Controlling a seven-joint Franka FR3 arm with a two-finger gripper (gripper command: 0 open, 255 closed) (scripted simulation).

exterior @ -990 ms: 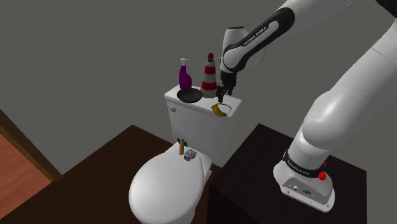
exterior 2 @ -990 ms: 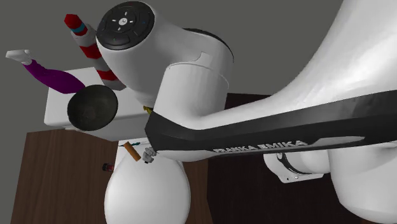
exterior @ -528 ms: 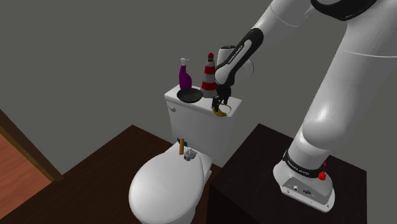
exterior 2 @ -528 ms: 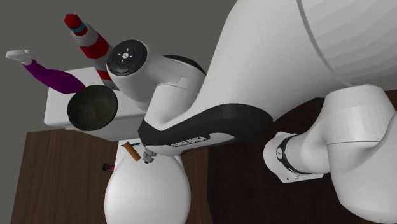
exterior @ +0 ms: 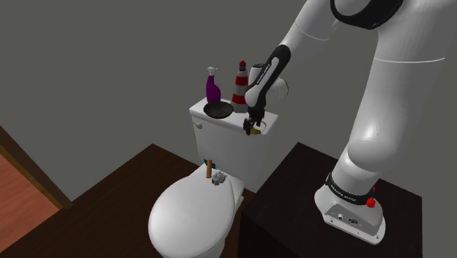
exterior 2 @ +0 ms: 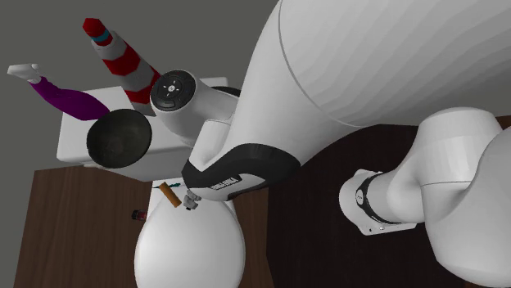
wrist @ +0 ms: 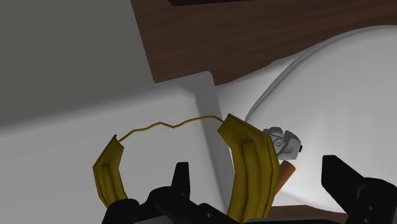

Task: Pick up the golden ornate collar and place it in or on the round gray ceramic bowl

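The golden collar (wrist: 247, 167), two broad gold bands joined by a thin wavy chain, lies on the white toilet tank lid (wrist: 76, 137) near its edge. My gripper (wrist: 262, 186) is down over it and open. One gold band sits between the two black fingers (wrist: 181, 181), and neither touches it. In the shoulder view the gripper (exterior: 253, 126) is low on the collar (exterior: 254, 132), at the lid's right end. The round dark bowl (exterior: 219, 110) rests on the same lid, to the shoulder view's left of the gripper. The bowl (exterior 2: 119, 141) holds nothing.
A purple spray bottle (exterior: 212, 84) and a red-and-white striped lighthouse figure (exterior: 240, 82) stand behind the bowl. Below the tank is the white toilet (exterior: 192, 216), with a brown cork-like piece (exterior: 208, 169) and a small grey object (exterior: 218, 179) on its rear. The dark stand (exterior: 293, 198) sits at the right.
The arm has folded down, lowering the gripper from above the lid onto the collar. The collar and bowl have not moved.
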